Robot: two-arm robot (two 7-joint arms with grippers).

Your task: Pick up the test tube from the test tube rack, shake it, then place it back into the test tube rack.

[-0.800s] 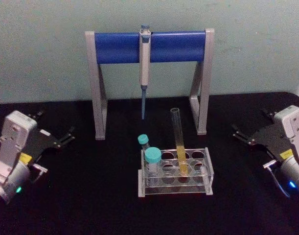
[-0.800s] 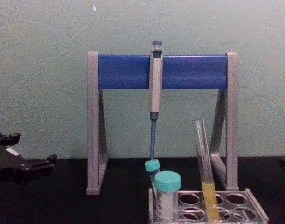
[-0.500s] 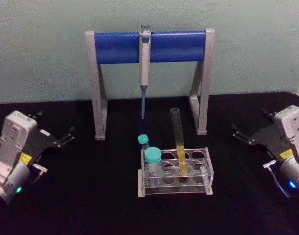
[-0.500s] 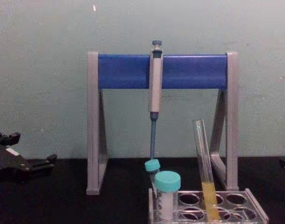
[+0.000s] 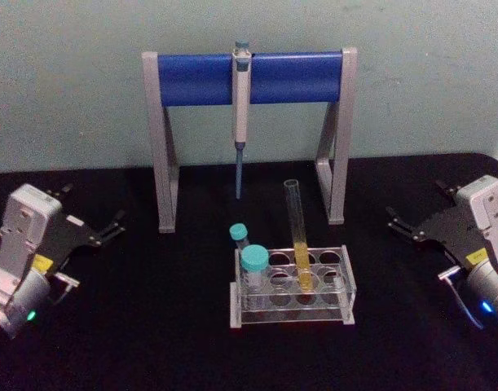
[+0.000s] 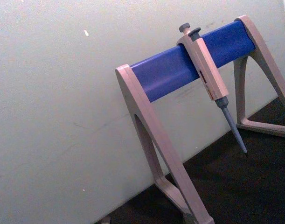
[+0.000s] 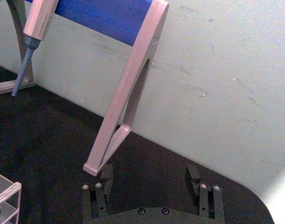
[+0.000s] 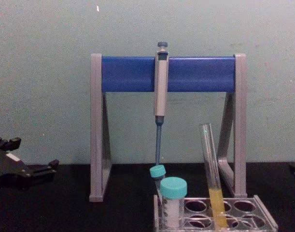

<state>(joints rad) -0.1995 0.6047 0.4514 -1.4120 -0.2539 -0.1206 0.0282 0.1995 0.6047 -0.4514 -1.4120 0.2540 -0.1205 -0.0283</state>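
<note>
The test tube [image 5: 297, 238], a long clear uncapped tube with yellow liquid in its lower part, stands slightly tilted in the test tube rack [image 5: 289, 314] at the middle of the black table. From the chest, the test tube [image 8: 211, 169] rises from the front row of the rack [image 8: 269, 221]. My left gripper [image 5: 92, 205] rests open at the far left, well away from the rack, and also appears at the chest view's left edge [image 8: 31, 153]. My right gripper [image 5: 416, 204] rests open at the far right. Its fingers are spread with nothing between them [image 7: 149, 175].
Two teal-capped tubes [image 5: 254, 262] stand at the rack's left end. Behind it is a tall grey-and-blue stand [image 5: 200, 79] with a pipette [image 5: 241, 106] hanging from it, tip above the table. A pale wall closes off the back. Bare black tabletop lies between each gripper and the rack.
</note>
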